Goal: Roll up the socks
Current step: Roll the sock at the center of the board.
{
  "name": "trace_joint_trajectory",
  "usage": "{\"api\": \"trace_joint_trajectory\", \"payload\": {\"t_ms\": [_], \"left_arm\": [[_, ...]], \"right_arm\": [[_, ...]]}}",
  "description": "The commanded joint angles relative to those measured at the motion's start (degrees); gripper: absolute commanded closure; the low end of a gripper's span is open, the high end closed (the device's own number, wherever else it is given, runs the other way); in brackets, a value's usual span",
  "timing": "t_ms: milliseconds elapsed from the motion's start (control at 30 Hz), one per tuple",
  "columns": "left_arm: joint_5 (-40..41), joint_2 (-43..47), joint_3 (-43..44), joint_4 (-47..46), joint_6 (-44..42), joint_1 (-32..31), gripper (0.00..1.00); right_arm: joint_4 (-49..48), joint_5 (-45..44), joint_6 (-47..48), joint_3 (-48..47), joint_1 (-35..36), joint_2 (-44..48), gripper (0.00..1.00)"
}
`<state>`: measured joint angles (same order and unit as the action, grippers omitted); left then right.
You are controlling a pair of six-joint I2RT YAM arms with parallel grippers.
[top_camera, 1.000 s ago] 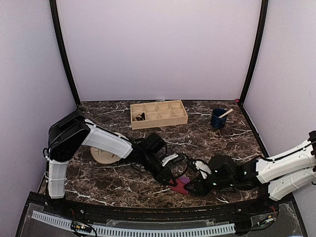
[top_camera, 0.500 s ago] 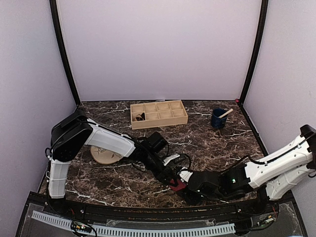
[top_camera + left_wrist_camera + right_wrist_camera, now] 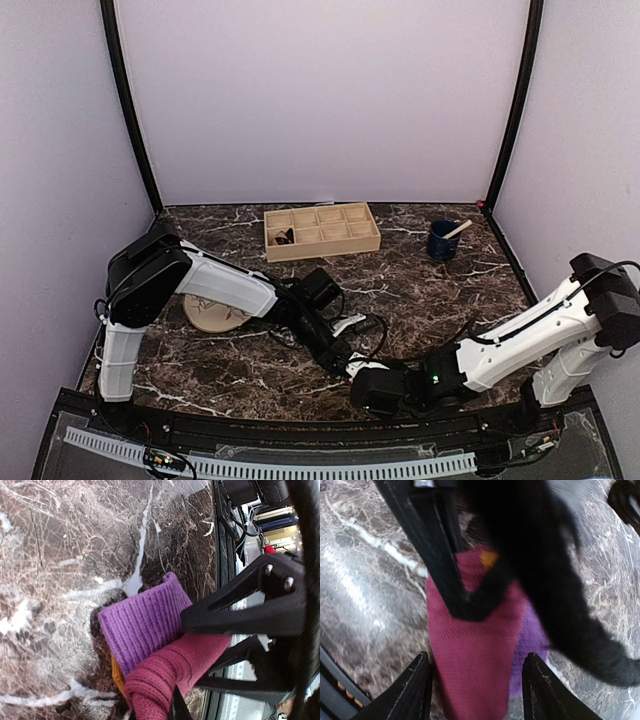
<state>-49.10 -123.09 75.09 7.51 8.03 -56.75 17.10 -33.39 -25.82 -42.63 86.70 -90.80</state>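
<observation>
While the dark brown marble counter with white veins is carrying everything, two white-and-black arms are reaching toward each other over its near middle. The left arm is slanting in from the left and the right arm is stretching low from the right. Toward the back, a pale wooden tray divided into compartments is sitting flat, with a small dark bundle lying in its near left compartment, too small to make out. A round beige plate is lying partly under the left arm, and a dark blue cup with a wooden stick in it is standing at the far right. The knitted magenta sock with a purple cuff and a bit of orange is lying bunched on the counter between the two claws. The left claw is pinching its magenta part, fingers together on the fabric. The right claw is hovering with its fingers spread apart, one on each side of the sock, not gripping it.
</observation>
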Motion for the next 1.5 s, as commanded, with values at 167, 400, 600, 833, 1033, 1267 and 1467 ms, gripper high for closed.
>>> {"api": "trace_joint_trajectory", "payload": {"t_ms": [167, 400, 600, 833, 1033, 1267, 1467], "left_arm": [[-0.8, -1.0, 1.4, 4.1, -1.8, -0.1, 1.00], [-1.2, -1.0, 1.6, 4.4, -2.2, -0.1, 1.00], [-1.3, -1.0, 1.7, 4.7, -2.4, 0.0, 1.00], [0.3, -0.2, 0.9, 2.9, -0.3, 0.9, 0.84], [3.4, 3.7, -2.8, -3.9, 5.2, 2.9, 0.68], [7.2, 8.1, -7.2, -9.9, 10.2, 5.1, 0.57], [12.0, 12.4, -11.4, -13.8, 14.6, 6.6, 0.57]], "right_arm": [[5.1, -0.6, 0.8, -4.8, 0.6, -6.2, 0.46], [9.0, 2.8, -2.0, -6.8, -0.2, -9.1, 0.53], [7.9, 8.5, -3.4, -5.3, -1.8, -8.7, 0.70], [4.8, 13.8, -4.2, -2.9, -3.9, -6.8, 0.81], [-2.4, 19.6, -5.8, 1.9, -6.9, -2.2, 0.84], [-10.0, 25.7, -8.2, 6.5, -9.7, 2.8, 0.84], [-20.8, 31.7, -12.5, 11.9, -13.4, 6.0, 0.85]]}}
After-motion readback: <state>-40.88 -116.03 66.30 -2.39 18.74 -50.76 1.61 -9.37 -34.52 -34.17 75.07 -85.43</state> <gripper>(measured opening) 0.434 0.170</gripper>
